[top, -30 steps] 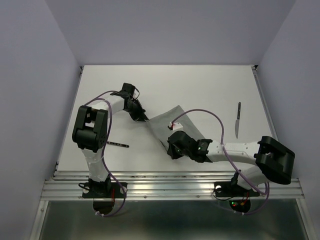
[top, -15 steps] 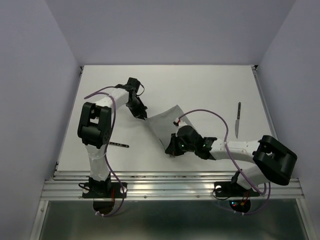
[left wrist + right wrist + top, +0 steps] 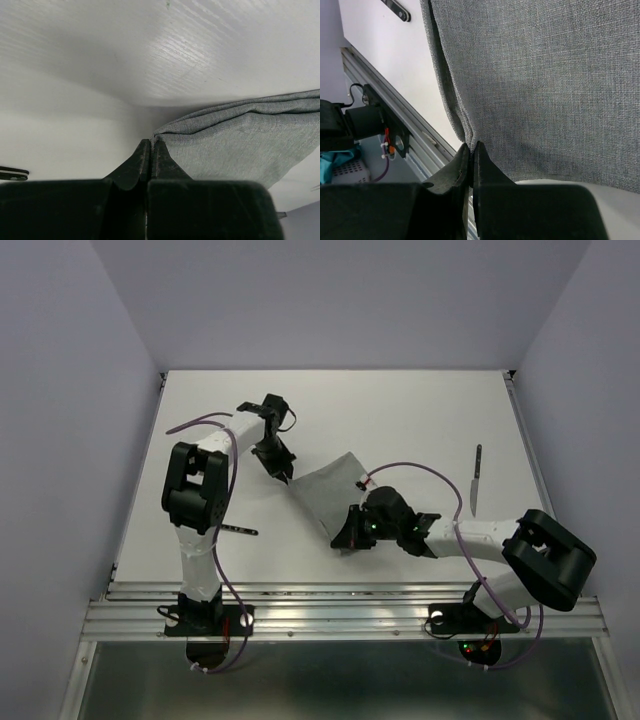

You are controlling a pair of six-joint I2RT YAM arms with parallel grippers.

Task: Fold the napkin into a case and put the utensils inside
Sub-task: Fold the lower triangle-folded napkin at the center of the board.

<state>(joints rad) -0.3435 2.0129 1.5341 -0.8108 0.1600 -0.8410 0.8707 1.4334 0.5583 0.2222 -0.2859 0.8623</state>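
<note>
The grey napkin [image 3: 325, 490] is folded double and lies stretched at a slant in the middle of the table. My left gripper [image 3: 288, 476] is shut on its left corner, where the fingertips [image 3: 145, 150] pinch the cloth edge [image 3: 240, 145]. My right gripper [image 3: 345, 540] is shut on the near corner, with the doubled cloth [image 3: 545, 75] running away from the closed tips [image 3: 471, 146]. One utensil, a knife [image 3: 476, 480], lies at the right. Another utensil's dark handle [image 3: 235, 529] lies near the left arm, apart from the cloth.
The metal rail [image 3: 350, 605] runs along the table's near edge, close below my right gripper, and shows as grooved strips [image 3: 395, 115] in the right wrist view. Lilac walls close in the table on three sides. Purple cables loop over both arms.
Both grips have held. The left wrist has swung toward the far side of the table, and the right wrist has shifted a little to the right. The napkin stays stretched between them.
</note>
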